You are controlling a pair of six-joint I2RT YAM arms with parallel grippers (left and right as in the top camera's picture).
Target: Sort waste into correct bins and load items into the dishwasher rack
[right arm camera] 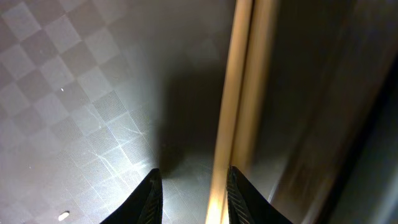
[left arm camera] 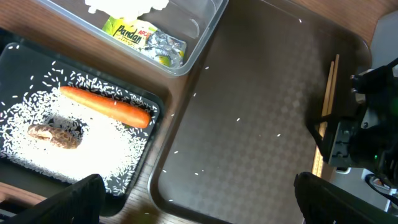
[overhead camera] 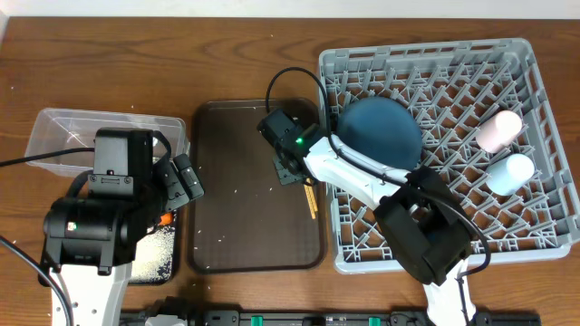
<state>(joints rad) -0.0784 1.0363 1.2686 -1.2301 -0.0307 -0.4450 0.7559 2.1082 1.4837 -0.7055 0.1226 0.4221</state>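
My right gripper (right arm camera: 194, 194) stands narrow, its fingertips straddling one of the chopsticks (right arm camera: 241, 93) lying on the brown tray (right arm camera: 81, 93). My left gripper (left arm camera: 198, 200) hangs spread wide, holding nothing.

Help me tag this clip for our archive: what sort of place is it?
Probably a lab tabletop staged as a dish-clearing station: a grey dishwasher rack holding a blue plate, a brown serving tray, and a white robot arm reaching across.

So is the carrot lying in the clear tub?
No, the carrot lies in the black tray among the rice grains; the clear tub beside it holds the wrapper.
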